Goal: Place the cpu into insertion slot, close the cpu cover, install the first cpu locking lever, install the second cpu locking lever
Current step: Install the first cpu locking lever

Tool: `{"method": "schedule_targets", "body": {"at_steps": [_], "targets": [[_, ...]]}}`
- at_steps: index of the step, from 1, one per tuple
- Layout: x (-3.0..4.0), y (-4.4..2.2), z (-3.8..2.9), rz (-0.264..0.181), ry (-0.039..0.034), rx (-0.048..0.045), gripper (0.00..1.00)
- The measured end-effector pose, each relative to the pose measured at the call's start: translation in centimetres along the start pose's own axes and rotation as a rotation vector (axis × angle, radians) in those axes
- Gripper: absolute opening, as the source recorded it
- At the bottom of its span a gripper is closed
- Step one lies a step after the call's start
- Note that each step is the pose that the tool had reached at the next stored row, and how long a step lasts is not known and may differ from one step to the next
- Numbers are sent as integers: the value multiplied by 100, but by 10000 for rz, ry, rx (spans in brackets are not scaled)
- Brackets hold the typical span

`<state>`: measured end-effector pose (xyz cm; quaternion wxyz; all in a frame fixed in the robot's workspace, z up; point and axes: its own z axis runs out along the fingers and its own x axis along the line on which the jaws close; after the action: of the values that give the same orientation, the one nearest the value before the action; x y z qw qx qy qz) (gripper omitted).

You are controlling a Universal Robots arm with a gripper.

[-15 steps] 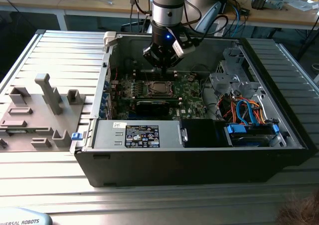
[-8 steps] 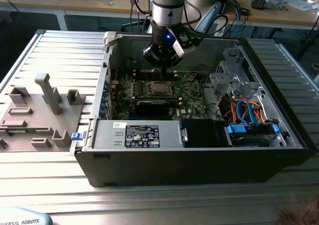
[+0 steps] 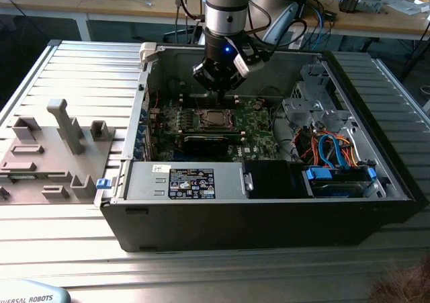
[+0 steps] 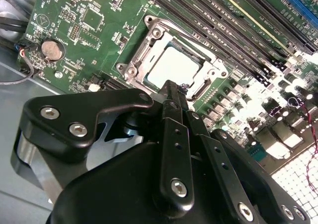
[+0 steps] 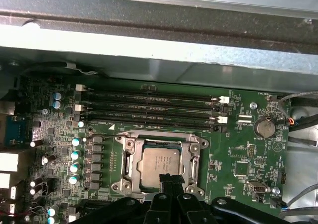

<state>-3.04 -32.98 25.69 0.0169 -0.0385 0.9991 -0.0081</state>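
The cpu (image 5: 159, 164) lies flat in its socket on the green board (image 5: 238, 154), its silver-grey top showing in both wrist views (image 4: 174, 65). The cpu cover (image 5: 130, 159), a silvery frame, is down around the chip (image 4: 144, 40). My gripper (image 4: 172, 87) is shut with nothing between its black fingers, and its tip is at the socket's edge right by the chip (image 5: 166, 179). In the exterior view the gripper (image 3: 220, 103) hangs inside the open computer case, just above the cpu (image 3: 215, 119). A thin wire lever (image 5: 149, 133) runs along one side of the socket.
The case walls (image 3: 144, 115) close in around the board. Memory slots (image 5: 149, 110) run beside the socket. A drive cage with cables (image 3: 322, 135) stands at the exterior view's right and a black box (image 3: 275, 179) in front. A grey fixture (image 3: 60, 142) sits left of the case.
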Motion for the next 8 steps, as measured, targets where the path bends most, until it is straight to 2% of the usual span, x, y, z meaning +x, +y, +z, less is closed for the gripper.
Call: {"method": "schedule_targets", "body": {"at_steps": [8], "targets": [[0,0,0,-168,-2,9,11]]}}
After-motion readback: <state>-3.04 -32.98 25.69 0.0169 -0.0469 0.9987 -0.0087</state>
